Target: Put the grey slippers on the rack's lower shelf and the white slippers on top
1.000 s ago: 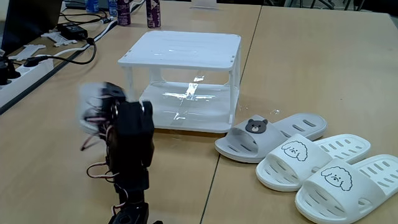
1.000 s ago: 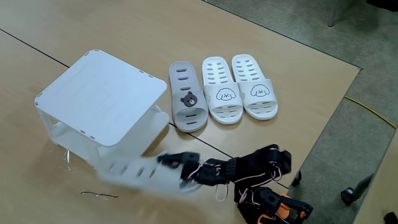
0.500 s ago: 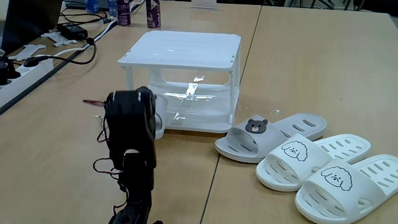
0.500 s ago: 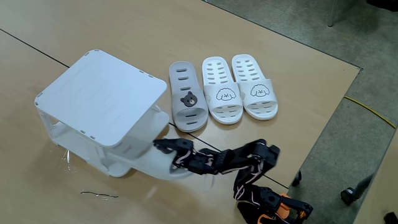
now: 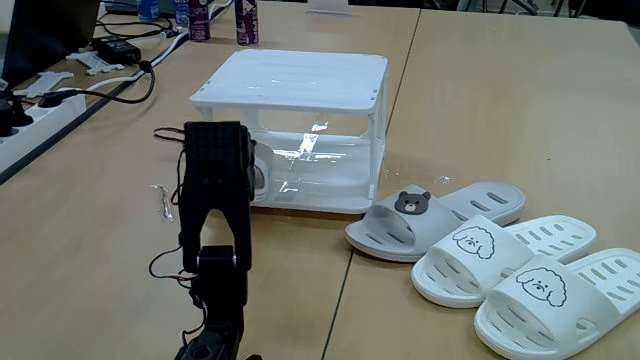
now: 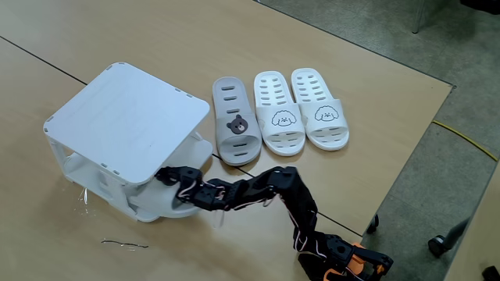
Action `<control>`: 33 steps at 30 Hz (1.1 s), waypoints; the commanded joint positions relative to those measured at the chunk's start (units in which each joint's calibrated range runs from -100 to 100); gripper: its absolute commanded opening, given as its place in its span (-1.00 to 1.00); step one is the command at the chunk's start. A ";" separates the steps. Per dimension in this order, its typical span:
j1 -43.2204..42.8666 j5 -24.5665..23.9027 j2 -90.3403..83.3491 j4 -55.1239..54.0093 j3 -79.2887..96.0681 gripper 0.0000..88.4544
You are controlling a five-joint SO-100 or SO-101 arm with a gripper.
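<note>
Wooden bench [image 5: 480, 120] under me, cables off to the far left in the low fixed view. My claw [image 6: 166, 178] reaches into the near open side of the rack [image 6: 125, 125], carrying a pale slipper [image 6: 160, 204] onto the lower shelf [image 5: 330, 180]; I judge it one of the grey slippers, though the arm hides the claw, so I cannot tell how it grips. To do this well I'd push level, keeping the sole flat and clear of the corner posts. Its long axis seems to run into the rack. Right of the claw, the other grey slipper [image 5: 440, 215] and beyond it the white slippers [image 5: 530, 265] lie parallel, toes toward the rack's side.
</note>
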 commanded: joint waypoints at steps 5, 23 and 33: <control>0.38 0.42 15.94 0.43 -31.12 -0.98; 2.69 0.42 18.55 11.56 -40.59 -0.32; 2.85 0.42 -0.13 11.22 -12.62 -0.32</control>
